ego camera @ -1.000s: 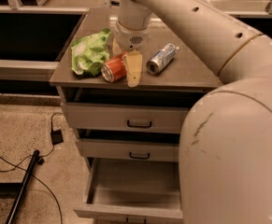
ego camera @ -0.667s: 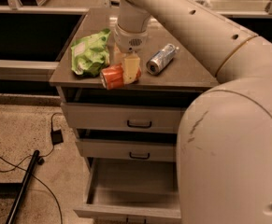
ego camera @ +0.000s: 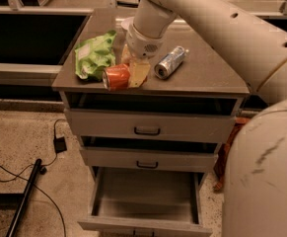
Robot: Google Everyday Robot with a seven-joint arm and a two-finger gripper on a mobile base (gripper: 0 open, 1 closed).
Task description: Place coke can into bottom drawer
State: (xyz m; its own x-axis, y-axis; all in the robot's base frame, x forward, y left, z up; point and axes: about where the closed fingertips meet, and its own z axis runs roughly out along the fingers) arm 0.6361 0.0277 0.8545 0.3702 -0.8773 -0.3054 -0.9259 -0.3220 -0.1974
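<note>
The coke can (ego camera: 115,77), red-orange, lies on its side at the front edge of the cabinet top (ego camera: 207,78). My gripper (ego camera: 131,74) comes down from the arm above and is shut on the can's right end, with one yellowish finger (ego camera: 139,72) on its right. The can sticks out to the left of the fingers. The bottom drawer (ego camera: 144,225) is pulled open below, with a plain grey inside and nothing in it. It lies directly under the cabinet front, well below the can.
A crumpled green bag (ego camera: 94,53) lies just left of the can. A silver-and-blue can (ego camera: 170,62) lies on its side to the right. The two upper drawers (ego camera: 147,130) are shut. Cables (ego camera: 44,167) and a black pole (ego camera: 24,196) lie on the floor at left.
The gripper and the coke can have shifted slightly forward and left, toward the front edge of the cabinet top. The bag, the other can and the drawers have not moved.
</note>
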